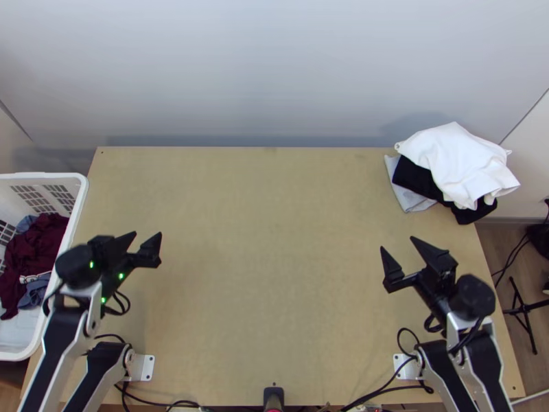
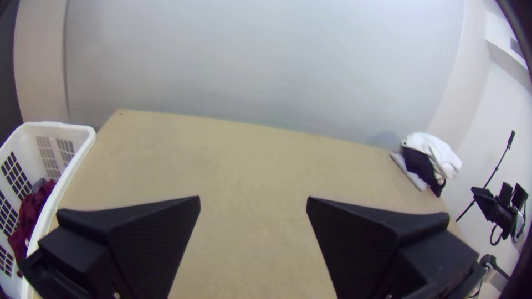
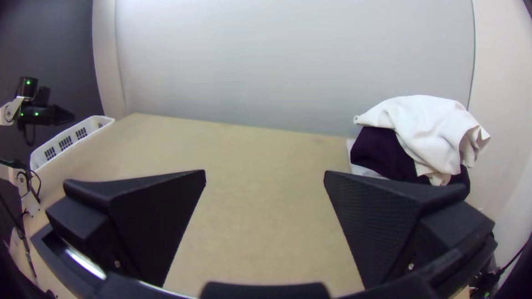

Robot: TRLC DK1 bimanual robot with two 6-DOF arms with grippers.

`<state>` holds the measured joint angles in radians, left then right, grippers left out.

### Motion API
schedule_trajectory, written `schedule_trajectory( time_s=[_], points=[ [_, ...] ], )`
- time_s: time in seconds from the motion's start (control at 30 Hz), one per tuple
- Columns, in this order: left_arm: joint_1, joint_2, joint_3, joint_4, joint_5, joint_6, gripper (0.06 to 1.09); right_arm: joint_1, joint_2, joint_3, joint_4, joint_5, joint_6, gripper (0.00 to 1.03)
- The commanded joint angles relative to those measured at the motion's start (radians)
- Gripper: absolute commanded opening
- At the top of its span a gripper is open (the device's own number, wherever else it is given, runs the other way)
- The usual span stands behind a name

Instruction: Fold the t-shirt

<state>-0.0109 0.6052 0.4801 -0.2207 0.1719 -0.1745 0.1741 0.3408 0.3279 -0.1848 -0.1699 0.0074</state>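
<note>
In the top view my left gripper [image 1: 148, 242] is open above the table's left side, and my right gripper [image 1: 397, 243] is open above its right side. Each has nothing between its fingers, as the left wrist view shows for the left gripper [image 2: 254, 202] and the right wrist view for the right gripper [image 3: 265, 176]. A white cloth [image 1: 449, 158] lies bunched on top of a pile at the table's far right corner, well beyond the right gripper. Whether it is a t-shirt I cannot tell.
Under the white cloth lie a black cloth [image 1: 414, 176] and a light grey one [image 1: 406, 196]. A white basket [image 1: 74, 226] holding a dark red cloth [image 1: 36, 247] and bluish cloth stands at the table's left. Bare wooden table [image 1: 274, 261] stretches between the grippers; a wall rises behind it.
</note>
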Motion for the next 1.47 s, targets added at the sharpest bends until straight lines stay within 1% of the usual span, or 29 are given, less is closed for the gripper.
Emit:
schedule_trajectory(
  time_s=[0.0,0.07,0.13,0.2,0.33,0.37,0.4,0.5,0.63,1.43],
  points=[
    [0.023,-0.216,-0.244,0.205,-0.029,0.001,0.99,0.038,-0.195,-0.217,0.177,0.015,0.054,0.99],
    [0.028,-0.306,-0.293,0.211,-0.029,0.003,1.0,0.036,-0.269,-0.262,0.206,0.018,0.052,0.99],
    [0.034,-0.44,-0.336,0.198,-0.029,0.017,1.0,0.036,-0.344,-0.291,0.2,0.021,0.051,0.99],
    [0.035,-0.613,-0.377,0.136,-0.029,0.036,1.0,0.039,-0.347,-0.299,0.194,0.029,0.052,0.99],
    [0.075,-0.611,-0.408,0.11,-0.031,0.038,1.0,0.045,-0.345,-0.299,0.171,0.035,0.068,0.99],
    [0.072,-0.607,-0.422,0.093,-0.029,0.041,1.03,0.047,-0.345,-0.299,0.171,0.038,0.075,0.99],
    [0.068,-0.604,-0.428,0.081,-0.029,0.04,1.04,0.045,-0.344,-0.299,0.166,0.046,0.088,0.99],
    [0.058,-0.602,-0.425,0.066,-0.028,0.017,1.04,0.045,-0.336,-0.297,0.165,0.047,0.098,0.99],
    [0.069,-0.605,-0.425,0.066,-0.028,0.032,1.04,0.018,-0.341,-0.299,0.168,0.049,0.086,0.99],
    [0.068,-0.607,-0.425,0.066,-0.028,0.032,1.04,0.019,-0.341,-0.299,0.169,0.049,0.085,0.99]
  ],
)
